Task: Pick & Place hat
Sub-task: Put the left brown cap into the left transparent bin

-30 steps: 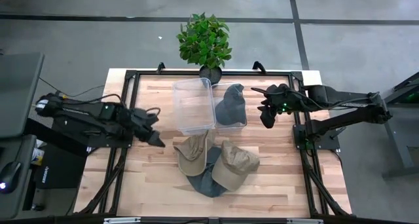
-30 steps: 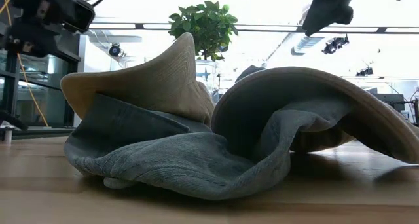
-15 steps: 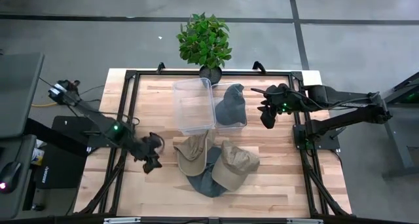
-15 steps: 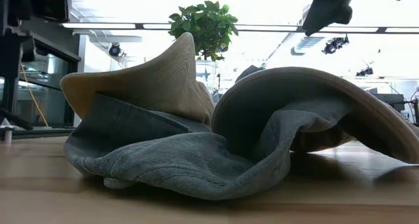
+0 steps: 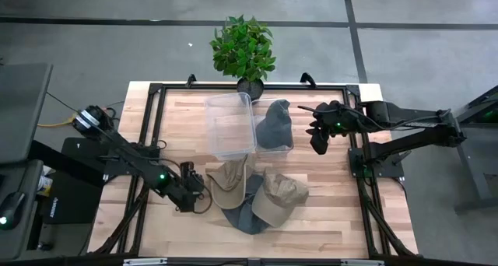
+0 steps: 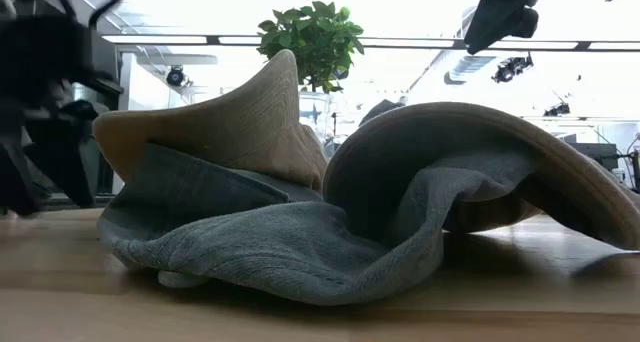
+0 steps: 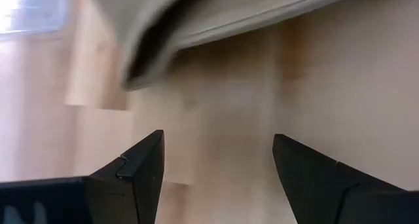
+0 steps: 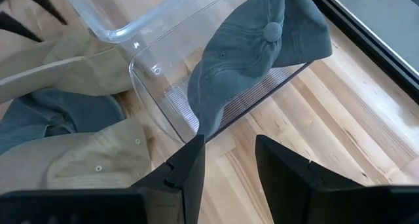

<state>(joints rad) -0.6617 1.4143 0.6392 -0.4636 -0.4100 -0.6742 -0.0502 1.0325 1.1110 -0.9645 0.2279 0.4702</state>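
Three hats lie piled at the table's middle front: a tan hat [image 5: 227, 179], a second tan hat [image 5: 280, 196], and a blue-grey hat [image 5: 243, 213] partly under both. Another blue-grey hat [image 8: 255, 47] sits in a clear bin [image 5: 274, 145]. My left gripper [image 5: 194, 194] is low over the wood just left of the pile, open. Between its fingers [image 7: 216, 142] shows only bare table, with the tan hat's brim [image 7: 196, 21] just ahead. My right gripper [image 5: 317, 144] hangs open, high, right of the bin.
A second clear bin [image 5: 230, 126], with nothing in it, stands left of the one with the hat. A potted plant [image 5: 243, 48] stands at the table's far edge. Black frame rails [image 5: 148, 141] run along both sides. Bare wood lies left and right of the pile.
My left gripper has swung from the table's left side toward the near edge and rightward to the hat pile, coming down close to the wood and rolling about its own axis. Its fingers have stayed apart. The hats have not moved.
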